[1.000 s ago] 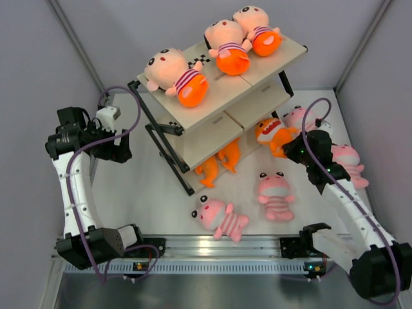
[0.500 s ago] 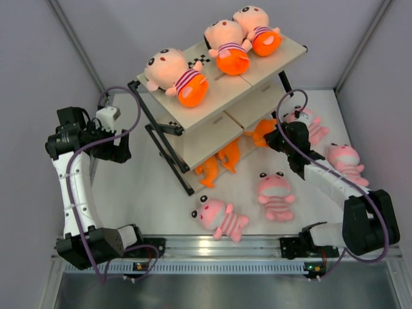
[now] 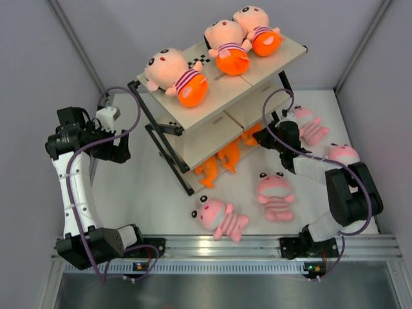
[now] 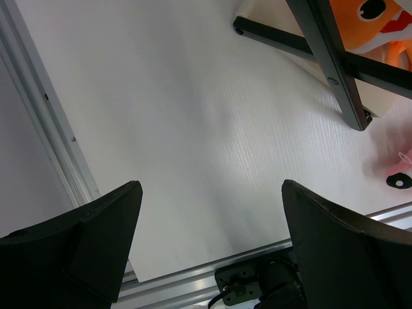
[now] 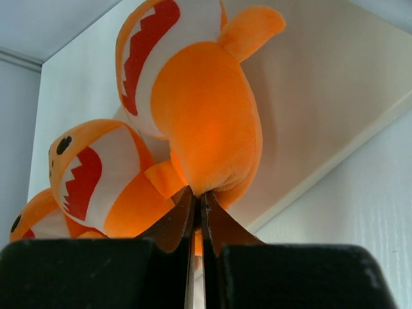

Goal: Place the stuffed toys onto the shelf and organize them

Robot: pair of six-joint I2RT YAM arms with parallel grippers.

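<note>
The shelf (image 3: pixel 222 96) stands at the back, with three peach-faced dolls (image 3: pixel 174 74) (image 3: pixel 226 45) (image 3: pixel 256 29) lying on its top board. My right gripper (image 3: pixel 265 136) is shut on an orange toothy creature (image 3: pixel 252 134) and holds it at the shelf's lowest level. In the right wrist view the closed fingers (image 5: pixel 197 196) pinch its bottom edge (image 5: pixel 206 116), beside two more orange creatures (image 5: pixel 96 180) (image 5: pixel 26 222). Those two also show in the top view (image 3: pixel 228 154) (image 3: pixel 207 170). My left gripper (image 3: pixel 121 153) is open and empty, left of the shelf (image 4: pixel 211 193).
Several pink striped animals lie on the white floor: one in front (image 3: pixel 222 217), one at centre right (image 3: pixel 275 193), two at the far right (image 3: pixel 309 125) (image 3: pixel 344 153). The shelf's black leg (image 4: pixel 328 58) shows in the left wrist view. A metal rail (image 3: pixel 219 248) runs along the near edge.
My right arm has moved left toward the shelf, carrying the orange creature from the floor at the right into the space under the lower board. The left arm has not moved.
</note>
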